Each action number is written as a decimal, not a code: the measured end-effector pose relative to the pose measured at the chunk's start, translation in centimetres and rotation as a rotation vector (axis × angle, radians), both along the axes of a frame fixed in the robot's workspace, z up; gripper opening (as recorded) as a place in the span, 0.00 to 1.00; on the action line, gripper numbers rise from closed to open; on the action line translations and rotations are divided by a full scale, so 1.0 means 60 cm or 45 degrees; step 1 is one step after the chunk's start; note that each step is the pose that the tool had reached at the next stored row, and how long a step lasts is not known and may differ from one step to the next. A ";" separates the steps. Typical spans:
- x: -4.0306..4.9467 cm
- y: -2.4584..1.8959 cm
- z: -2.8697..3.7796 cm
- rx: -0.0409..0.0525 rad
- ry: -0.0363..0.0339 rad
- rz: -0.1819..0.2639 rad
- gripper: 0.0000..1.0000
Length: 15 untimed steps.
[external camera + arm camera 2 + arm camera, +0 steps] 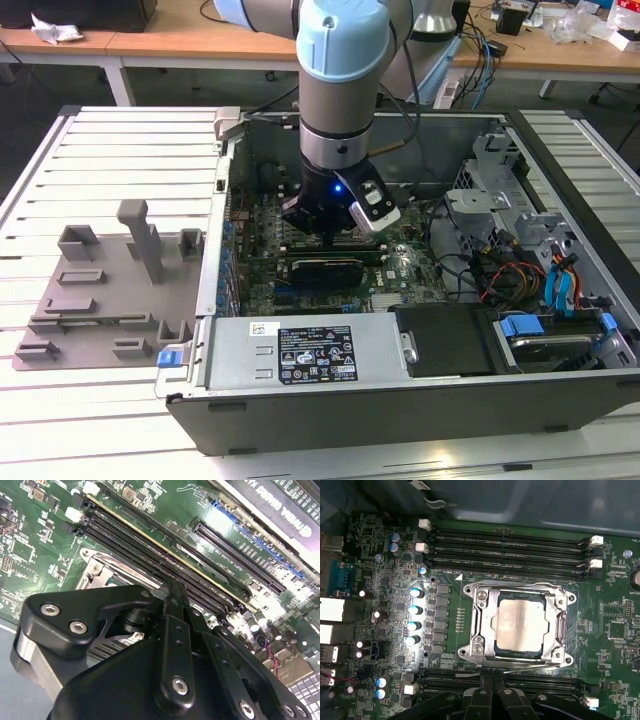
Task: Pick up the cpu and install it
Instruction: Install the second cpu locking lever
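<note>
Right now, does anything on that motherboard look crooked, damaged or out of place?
Nothing stands out. The cpu lies flat and square inside the socket frame, and the memory slots beside it look straight and intact. The gripper hangs just above the board.

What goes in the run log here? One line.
arm: above motherboard | small silvery square cpu: lying in metal-framed socket | black gripper: beside socket
</note>
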<state>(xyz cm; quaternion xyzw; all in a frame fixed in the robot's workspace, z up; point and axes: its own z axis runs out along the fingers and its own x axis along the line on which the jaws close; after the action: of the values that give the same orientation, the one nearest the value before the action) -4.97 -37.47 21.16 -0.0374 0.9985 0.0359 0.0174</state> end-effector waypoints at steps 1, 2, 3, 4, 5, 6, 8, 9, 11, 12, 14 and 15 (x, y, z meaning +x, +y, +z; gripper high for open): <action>0.000 0.0003 -0.001 0.000 -0.0001 0.000 0.11; -0.002 0.0010 -0.002 0.000 0.0001 0.000 0.11; -0.003 0.0023 -0.003 0.000 0.0001 0.000 0.11; -0.004 0.0036 -0.003 0.000 0.0000 0.000 0.11; -0.005 0.0051 -0.004 0.000 0.0001 0.000 0.11; -0.006 0.0077 -0.004 0.000 0.0001 0.000 0.11; -0.012 0.0138 -0.006 0.000 0.0000 0.000 0.11; -0.015 0.0157 -0.007 0.000 -0.0001 0.000 0.11; -0.024 0.0177 -0.007 0.000 0.0001 0.000 0.11; -0.027 0.0178 -0.008 0.000 -0.0001 0.000 0.11; -0.033 0.0178 -0.008 0.000 0.0000 0.000 0.11; -0.035 0.0178 -0.008 0.001 0.0000 0.000 0.11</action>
<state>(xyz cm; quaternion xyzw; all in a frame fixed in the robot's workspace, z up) -7.04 -36.40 20.68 -0.0375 0.9985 0.0361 0.0174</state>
